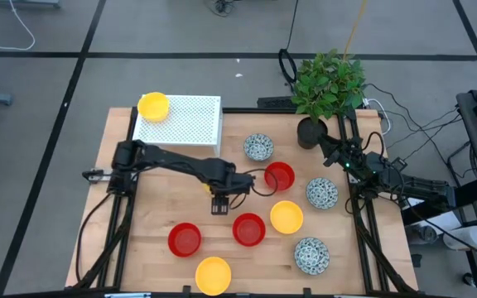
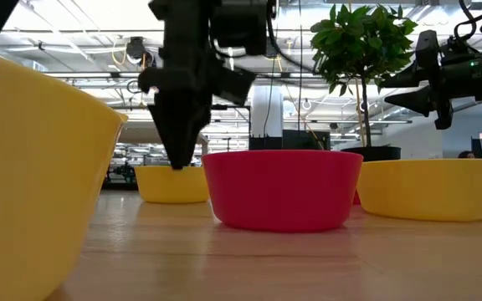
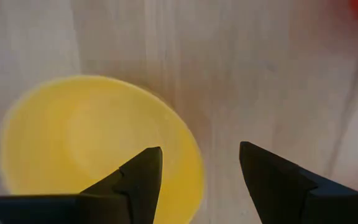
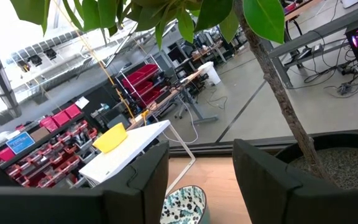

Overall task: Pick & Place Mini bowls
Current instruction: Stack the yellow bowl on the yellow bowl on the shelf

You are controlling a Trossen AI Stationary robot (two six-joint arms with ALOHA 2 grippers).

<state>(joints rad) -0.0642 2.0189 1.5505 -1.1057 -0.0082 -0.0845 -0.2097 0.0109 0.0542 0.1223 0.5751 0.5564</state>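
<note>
Fingers (image 3: 148, 177) of left gripper (image 3: 201, 171) straddle a yellow bowl's (image 3: 73, 143) cut-off rim.

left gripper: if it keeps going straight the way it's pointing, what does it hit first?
Likely the yellow bowl: the left gripper points down at the table, open, one finger over the bowl's rim and the other over bare wood. Depth is unclear.

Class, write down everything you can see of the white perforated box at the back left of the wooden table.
The white perforated box is a flat rectangular block, its top covered in a regular grid of small dark holes. It lies level at the wooden table's back-left corner. A plain yellow mini bowl sits on its left end. Neither gripper touches it.
</note>
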